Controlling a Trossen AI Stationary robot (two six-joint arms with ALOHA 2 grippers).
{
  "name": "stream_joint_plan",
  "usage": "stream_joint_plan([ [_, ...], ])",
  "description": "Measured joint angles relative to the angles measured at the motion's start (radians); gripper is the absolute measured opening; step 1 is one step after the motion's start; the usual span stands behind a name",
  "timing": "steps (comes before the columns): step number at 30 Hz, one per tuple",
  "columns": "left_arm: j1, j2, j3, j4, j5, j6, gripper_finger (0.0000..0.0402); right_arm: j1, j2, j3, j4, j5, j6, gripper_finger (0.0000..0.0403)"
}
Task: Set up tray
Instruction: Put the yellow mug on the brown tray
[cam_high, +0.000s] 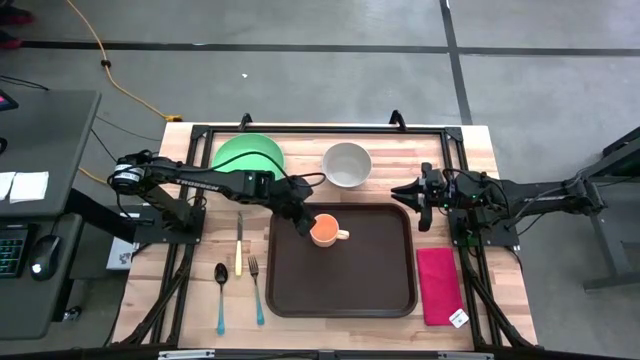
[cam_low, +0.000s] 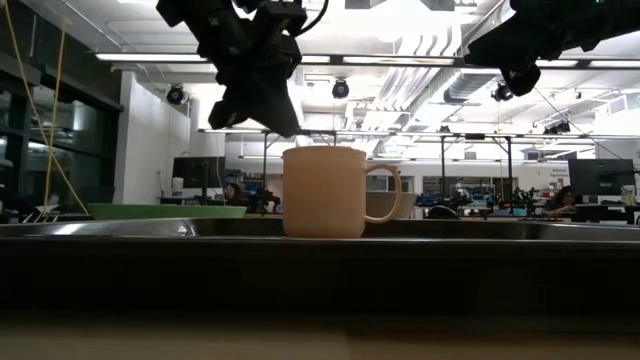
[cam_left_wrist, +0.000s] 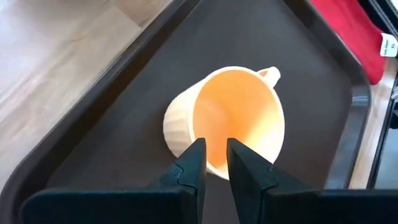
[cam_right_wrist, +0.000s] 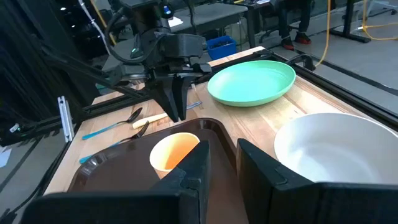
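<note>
Left gripper (cam_high: 303, 225) narrowly parted, empty, just above orange mug (cam_high: 325, 231) rim on tray (cam_high: 385, 296) at table centre; right gripper (cam_high: 417, 193) likewise parted, idle near white bowl (cam_high: 347, 164); risk: fingertips clipping rim on retreat, tipping mug.

The tray (cam_high: 385, 285) is plain dark brown. On it, at 10 o'clock, the mug (cam_high: 324, 231) is pale orange, cream on the outside in the low view. At the tray's 3 o'clock the napkin (cam_high: 437, 285) is red-pink with a small white tag. At 12 o'clock the bowl (cam_high: 347, 164) is white; at 11 o'clock the plate (cam_high: 248, 155) is mint green. At 9 o'clock, the knife (cam_high: 239, 246) has a yellow handle, the fork (cam_high: 257, 290) and spoon (cam_high: 221, 297) blue handles. The table (cam_high: 150, 290) is light striped wood with a black frame.
</note>
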Motion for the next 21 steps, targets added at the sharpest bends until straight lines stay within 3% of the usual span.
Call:
stream_joint_plan([
  [10,0.0,0.0,0.0,-0.037,-0.049,-0.005,0.0097,0.0,0.0,0.0,-0.007,0.029,0.006,0.0057],
  [21,0.0,0.0,0.0,0.026,0.025,-0.031,0.0061,0.0,0.0,0.0,-0.007,0.047,0.011,0.0057],
])
